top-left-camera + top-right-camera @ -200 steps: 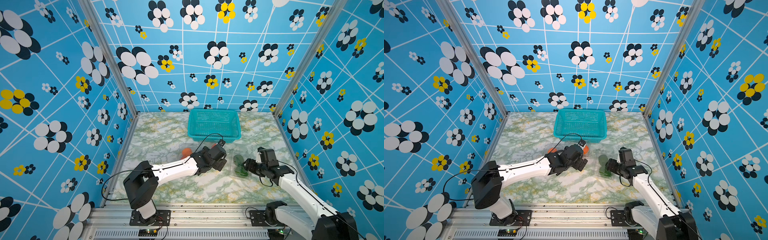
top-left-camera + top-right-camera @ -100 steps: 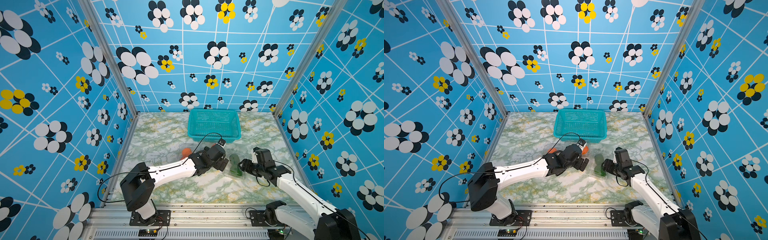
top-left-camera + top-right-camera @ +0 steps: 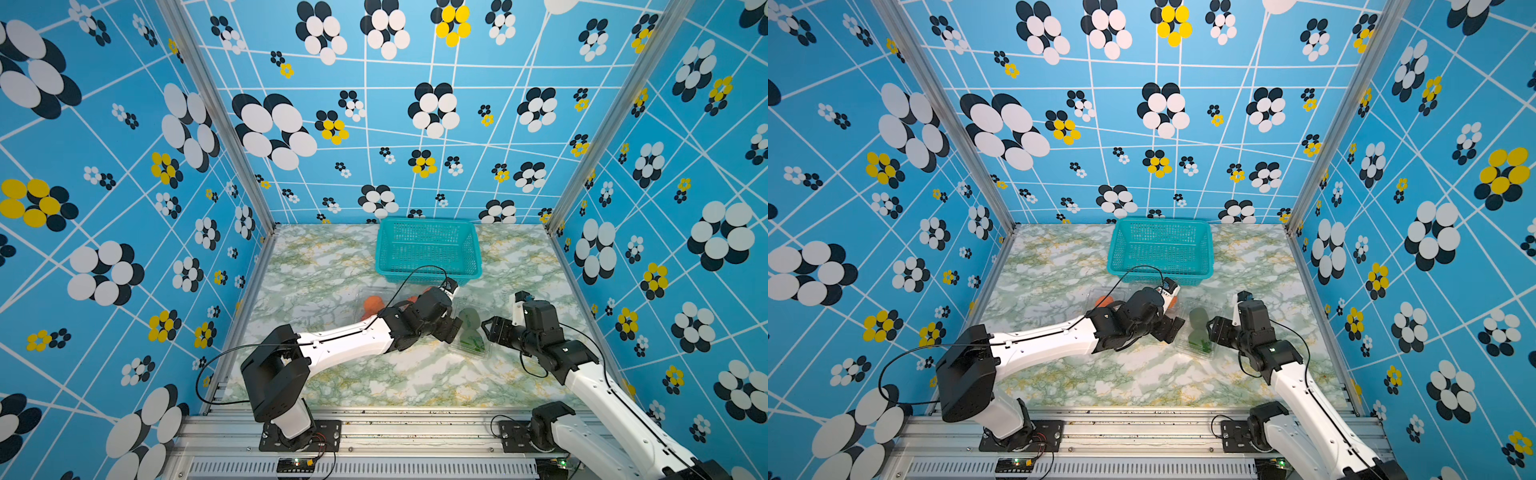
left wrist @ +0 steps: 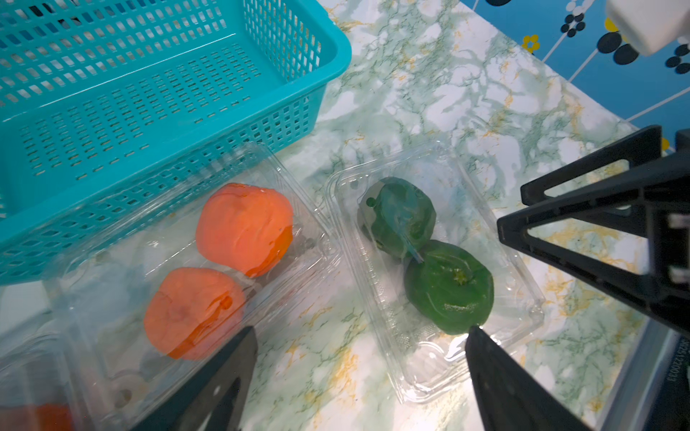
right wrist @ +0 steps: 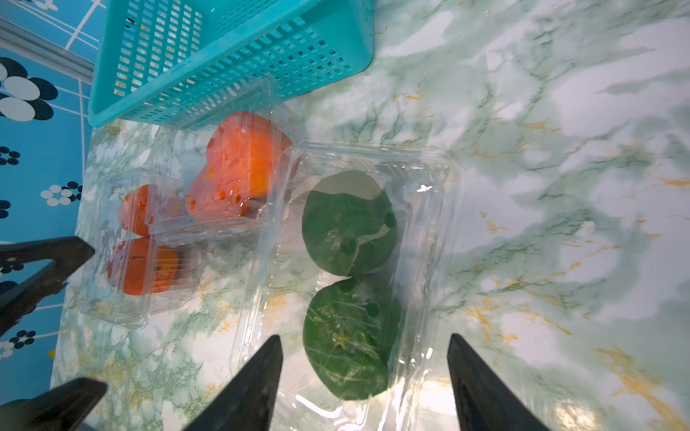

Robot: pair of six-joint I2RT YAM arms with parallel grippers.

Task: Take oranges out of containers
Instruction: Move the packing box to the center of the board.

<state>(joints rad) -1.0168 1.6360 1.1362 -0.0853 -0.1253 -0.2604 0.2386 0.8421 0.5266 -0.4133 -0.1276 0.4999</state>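
Since the oranges (image 4: 244,227) we can see all lie under clear plastic, we judge the job barely begun. Two sit side by side in one container (image 4: 313,224), which touches the teal basket (image 4: 341,52). Two more fill a second container (image 5: 112,317) just beside the first. Both lids look shut. In both top views this cluster lies at lower centre of the frame, partly hidden under the left arm, with the basket just above it.

A third container (image 4: 522,298), next along, holds two green fruits (image 4: 448,287). Those are not ours.

The left pincer (image 4: 360,332) has its jaws wide apart and empty, over the strip of bare table (image 4: 448,93) between the orange box and the green-fruit box. The right pincer (image 5: 365,337) has its jaws part open in the air, above and to the right of the green-fruit box. We see no contact with the plastic, and nothing is lifted.

Risks, as we judge them:
- Wrong target: the right pincer lines up on the green fruits, and closing there wastes the move.
- Thin plastic: a hard squeeze could buckle a box, and a light box may skid on the smooth table if a lid is pried unbraced.
- Crowding: the boxes touch, so tugging one may drag its neighbour into the basket.
- The two pincers are near each other and could collide over that narrow gap.
- A freed fruit is round and may roll.
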